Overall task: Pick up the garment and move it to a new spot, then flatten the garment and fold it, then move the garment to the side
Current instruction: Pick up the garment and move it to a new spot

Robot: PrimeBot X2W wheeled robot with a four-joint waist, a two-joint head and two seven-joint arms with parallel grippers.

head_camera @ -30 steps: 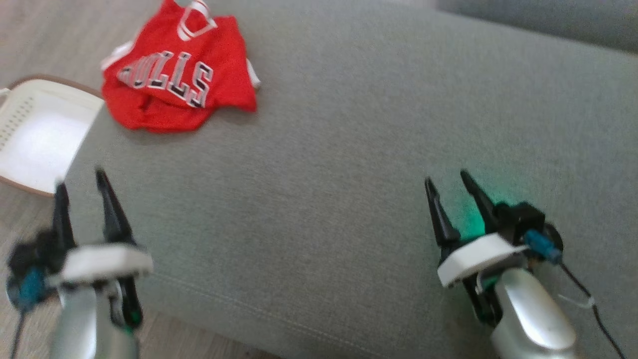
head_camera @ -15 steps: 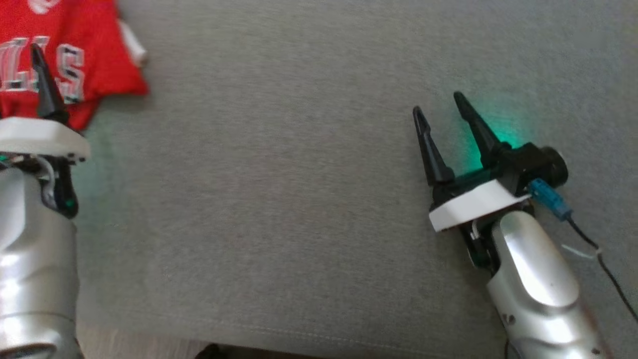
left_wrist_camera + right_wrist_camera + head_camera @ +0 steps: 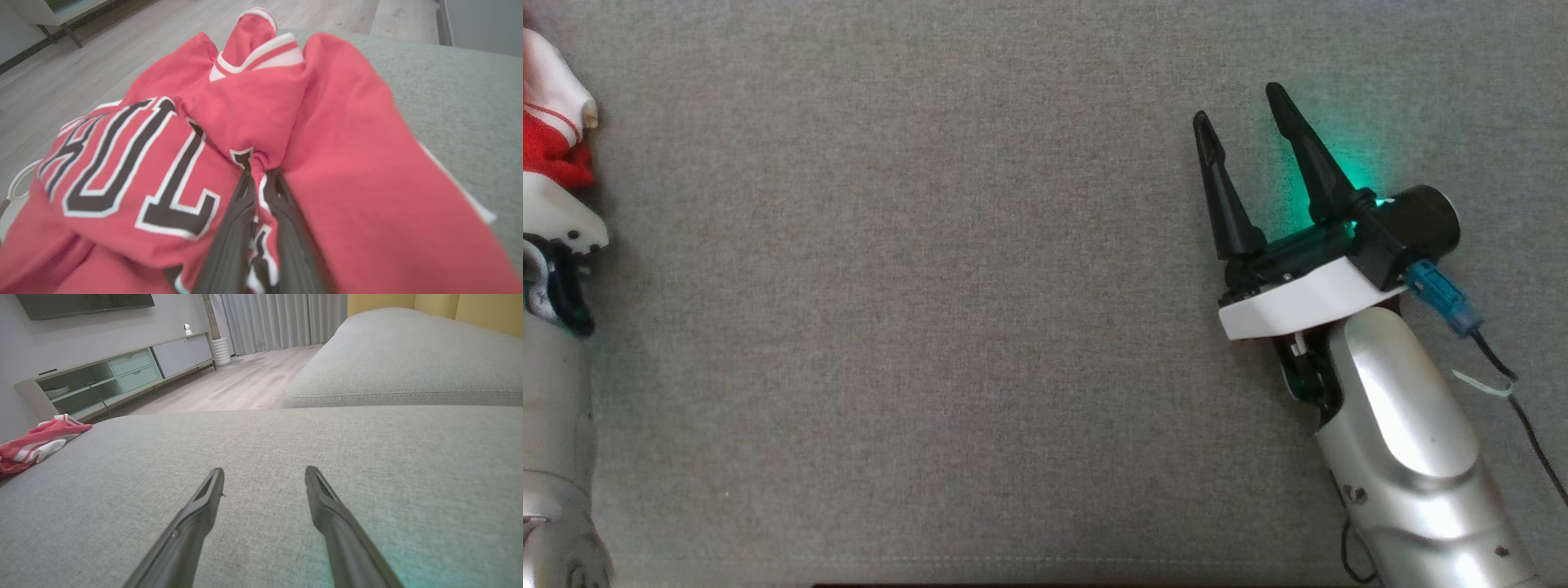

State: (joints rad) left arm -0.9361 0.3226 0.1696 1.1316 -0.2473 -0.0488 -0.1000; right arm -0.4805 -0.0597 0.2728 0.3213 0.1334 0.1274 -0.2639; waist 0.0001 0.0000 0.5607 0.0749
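Pinching a bunched fold of the red garment [image 3: 347, 155] between fingers drawn almost together, your left tool [image 3: 257, 167] sits at the far left end of the sofa cushion [image 3: 931, 286], where the garment lies crumpled near the cushion's edge. Step in hand, by this reading: the first pick-up, grip made, lift apparently not yet under way. Centre: bare grey cushion, the likely new spot. Right: your right tool [image 3: 1237, 104] hovers with fingers spread, holding nothing, well apart from the cloth. The next move calls for raising the pinch until the hanging cloth clears, then carrying it rightward to the open middle.
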